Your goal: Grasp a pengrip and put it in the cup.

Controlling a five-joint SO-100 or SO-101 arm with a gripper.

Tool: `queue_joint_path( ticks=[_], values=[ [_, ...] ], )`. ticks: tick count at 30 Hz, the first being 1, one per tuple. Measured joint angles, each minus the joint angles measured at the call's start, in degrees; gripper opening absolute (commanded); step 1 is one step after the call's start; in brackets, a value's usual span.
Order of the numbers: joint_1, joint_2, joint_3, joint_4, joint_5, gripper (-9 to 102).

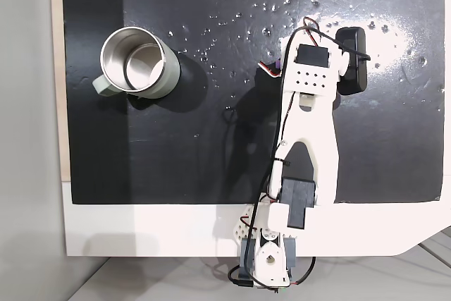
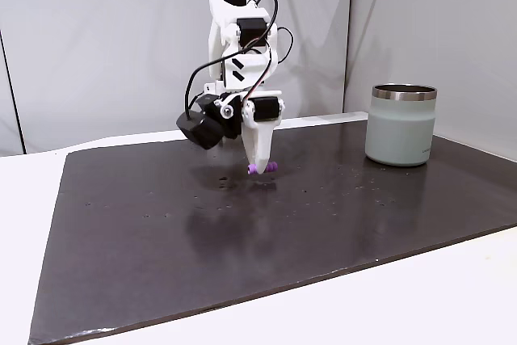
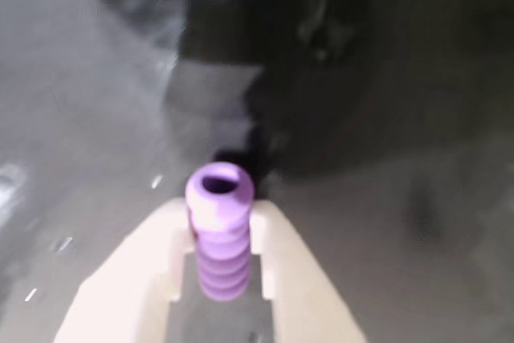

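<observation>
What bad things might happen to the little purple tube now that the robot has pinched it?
The pengrip sits between the fingertips of the gripper with its open end poking past them, so it might slip or squirt out when lifted. The cup stands well across the black mat from the arm, so a loose hold could drop it along the way. It could also bounce off the steel rim.

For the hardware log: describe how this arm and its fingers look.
The arm is built of white plastic links with black servo blocks set in at the joints, and thin black and red cables loop loosely along it. One link carries a grid of small holes. A black camera housing sits at the wrist. The fingers are cream-white, flat and tapering to narrow tips.
</observation>
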Motion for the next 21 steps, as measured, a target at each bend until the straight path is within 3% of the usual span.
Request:
queue_joint_path(
  ticks=[13,21],
  values=[
    [-15.8,26.6,-0.1,9.9,1.4,0],
    [-29.0,26.7,-6.7,14.6,6.9,0]
  ],
)
